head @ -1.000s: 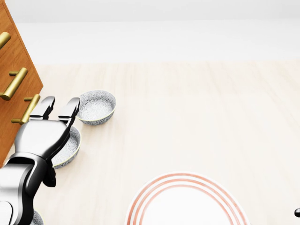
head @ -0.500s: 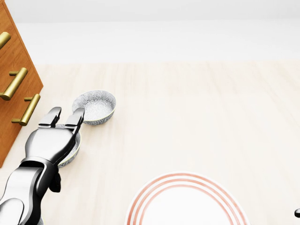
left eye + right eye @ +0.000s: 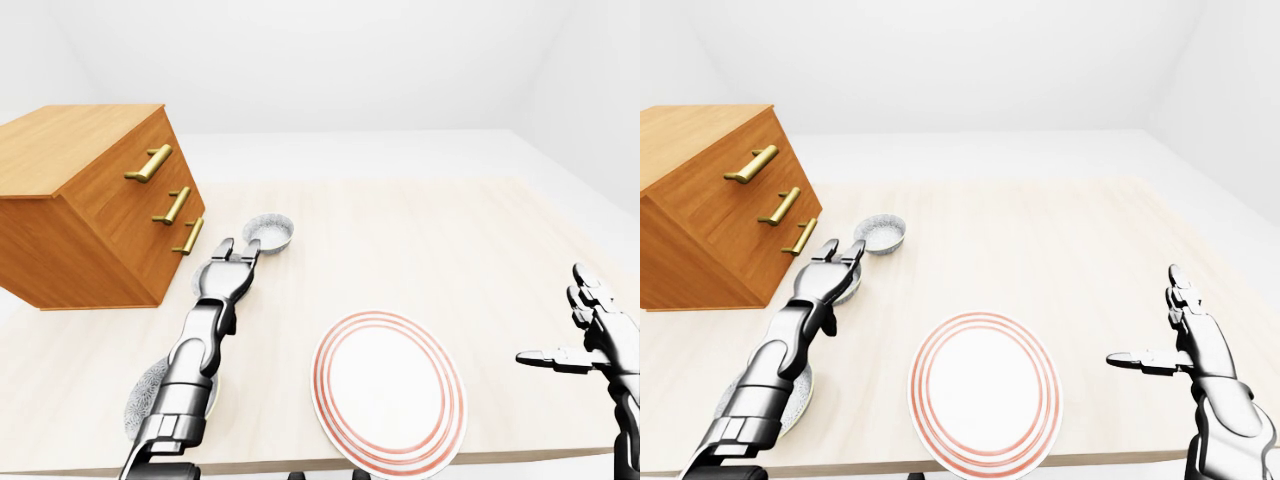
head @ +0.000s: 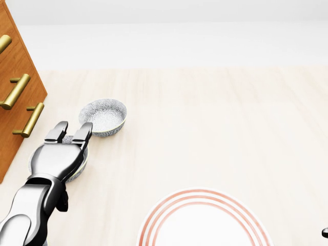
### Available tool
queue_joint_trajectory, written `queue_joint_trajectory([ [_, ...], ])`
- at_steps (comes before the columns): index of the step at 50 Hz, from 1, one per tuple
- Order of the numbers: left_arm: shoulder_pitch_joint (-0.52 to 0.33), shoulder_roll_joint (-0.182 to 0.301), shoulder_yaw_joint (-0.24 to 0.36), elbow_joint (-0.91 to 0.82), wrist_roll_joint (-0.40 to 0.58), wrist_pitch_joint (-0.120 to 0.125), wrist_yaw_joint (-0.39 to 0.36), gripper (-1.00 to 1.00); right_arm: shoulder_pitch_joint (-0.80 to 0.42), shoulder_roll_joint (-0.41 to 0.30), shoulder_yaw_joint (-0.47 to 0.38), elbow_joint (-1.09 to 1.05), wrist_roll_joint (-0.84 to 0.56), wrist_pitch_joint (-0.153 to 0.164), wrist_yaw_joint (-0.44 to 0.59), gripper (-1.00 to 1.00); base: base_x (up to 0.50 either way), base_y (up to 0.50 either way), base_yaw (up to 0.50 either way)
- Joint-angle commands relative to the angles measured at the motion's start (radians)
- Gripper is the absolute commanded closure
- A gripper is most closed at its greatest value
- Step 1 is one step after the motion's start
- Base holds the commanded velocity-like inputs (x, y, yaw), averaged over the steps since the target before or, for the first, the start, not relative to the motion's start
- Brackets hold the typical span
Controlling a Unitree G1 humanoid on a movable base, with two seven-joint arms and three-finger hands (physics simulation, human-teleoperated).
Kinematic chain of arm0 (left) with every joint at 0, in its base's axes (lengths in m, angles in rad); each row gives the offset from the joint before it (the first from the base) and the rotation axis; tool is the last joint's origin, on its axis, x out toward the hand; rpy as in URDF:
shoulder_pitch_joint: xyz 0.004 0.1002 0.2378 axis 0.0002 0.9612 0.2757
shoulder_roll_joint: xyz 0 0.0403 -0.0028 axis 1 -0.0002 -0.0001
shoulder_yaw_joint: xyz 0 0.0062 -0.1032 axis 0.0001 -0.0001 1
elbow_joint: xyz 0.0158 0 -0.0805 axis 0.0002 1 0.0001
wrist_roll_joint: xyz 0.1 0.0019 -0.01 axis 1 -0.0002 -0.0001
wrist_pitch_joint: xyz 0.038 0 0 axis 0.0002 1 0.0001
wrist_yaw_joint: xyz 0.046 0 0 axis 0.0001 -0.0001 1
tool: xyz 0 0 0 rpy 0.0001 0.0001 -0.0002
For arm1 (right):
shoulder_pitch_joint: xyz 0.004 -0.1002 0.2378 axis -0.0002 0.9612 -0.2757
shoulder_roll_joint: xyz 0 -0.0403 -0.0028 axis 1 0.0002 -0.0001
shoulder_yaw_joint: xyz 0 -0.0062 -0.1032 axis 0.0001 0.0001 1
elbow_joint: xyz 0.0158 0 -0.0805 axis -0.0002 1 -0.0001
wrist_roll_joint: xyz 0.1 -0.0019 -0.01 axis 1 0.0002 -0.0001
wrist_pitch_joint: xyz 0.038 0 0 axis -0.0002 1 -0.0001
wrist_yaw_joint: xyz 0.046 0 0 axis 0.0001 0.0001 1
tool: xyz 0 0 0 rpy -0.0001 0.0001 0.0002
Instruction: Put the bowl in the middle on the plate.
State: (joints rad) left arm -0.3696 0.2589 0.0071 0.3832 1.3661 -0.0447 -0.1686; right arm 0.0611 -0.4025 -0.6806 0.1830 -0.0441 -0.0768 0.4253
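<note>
Three patterned bowls stand in a row at the table's left. The far bowl (image 4: 103, 116) is uncovered. The middle bowl (image 3: 850, 287) lies mostly under my left hand (image 4: 70, 134), whose fingers (image 4: 83, 132) reach out over its far rim, open, with no visible grip; the thumb is hidden. The near bowl (image 3: 143, 396) is partly covered by my left forearm. The white plate (image 3: 390, 392) with red rings lies at the bottom centre of the left-eye view. Far off at the right, my right hand (image 3: 1145, 320) hovers open with fingers spread.
A wooden dresser (image 3: 90, 210) with brass handles (image 3: 150, 163) stands at the left, close beside the bowls and my left arm. The pale wooden table (image 3: 420, 240) stretches to the right. Its near edge runs just below the plate.
In the head view my left hand has drawn back toward the bottom over the middle bowl, and its fingers have come closer together. The bowls, the plate and the camera have not moved.
</note>
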Motion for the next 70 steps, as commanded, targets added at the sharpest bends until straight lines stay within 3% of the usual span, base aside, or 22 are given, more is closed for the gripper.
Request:
queue_joint_trajectory([
  [1, -0.011, 0.002, -0.006, 0.022, 0.014, 0.002, 0.011, -1.0, 0.001, -0.001, 0.002, -0.001, 0.001, 0.0, -0.001, -1.0, 0.0, 0.0, 0.0],
  [2, -0.012, 0.012, -0.02, 0.029, 0.059, 0.009, 0.03, -1.0, 0.001, -0.001, 0.002, 0.006, 0.001, -0.007, -0.002, -1.0, 0.0, 0.0, 0.0],
  [7, -0.002, -0.003, -0.015, 0.013, 0.06, 0.003, 0.023, -1.0, 0.002, 0.0, 0.001, -0.002, 0.0, -0.001, 0.0, -1.0, 0.0, 0.0, 0.0],
  [14, -0.029, 0.011, -0.014, 0.042, 0.089, 0.007, 0.019, -1.0, 0.002, 0.0, -0.001, -0.003, 0.0, 0.001, 0.001, -1.0, 0.0, 0.0, 0.0],
  [17, -0.046, 0.023, 0.001, 0.06, 0.075, 0.001, 0.021, -1.0, 0.005, 0.002, -0.003, -0.018, -0.001, 0.013, 0.003, -1.0, 0.0, 0.0, 0.0],
  [29, -0.048, 0.056, 0.011, 0.154, 0.042, 0.005, 0.076, -1.0, 0.003, 0.001, -0.002, -0.005, -0.002, 0.003, 0.003, -1.0, 0.0, 0.0, 0.0],
  [36, -0.041, 0.056, 0.007, 0.155, 0.037, 0.01, 0.079, -1.0, 0.006, 0.003, -0.005, -0.019, -0.002, 0.013, 0.005, -1.0, 0.0, 0.0, 0.0],
  [49, -0.037, 0.049, -0.001, 0.179, 0.029, 0.017, 0.101, -1.0, 0.005, 0.002, -0.004, -0.007, -0.003, 0.003, 0.004, -1.0, 0.0, 0.0, 0.0],
  [55, -0.018, 0.041, 0.0, 0.149, 0.014, 0.022, 0.062, -1.0, 0.0, -0.001, -0.003, 0.006, -0.003, -0.007, 0.005, -1.0, 0.0, 0.0, 0.0],
  [64, -0.066, 0.049, -0.003, 0.237, 0.009, 0.02, 0.086, -1.0, 0.007, 0.001, -0.003, -0.008, -0.003, -0.004, 0.007, -1.0, 0.0, 0.0, 0.0],
  [70, -0.097, 0.056, -0.017, 0.337, 0.006, 0.021, 0.143, -1.0, 0.006, 0.002, -0.002, -0.003, -0.007, -0.01, 0.006, -1.0, 0.0, 0.0, 0.0],
])
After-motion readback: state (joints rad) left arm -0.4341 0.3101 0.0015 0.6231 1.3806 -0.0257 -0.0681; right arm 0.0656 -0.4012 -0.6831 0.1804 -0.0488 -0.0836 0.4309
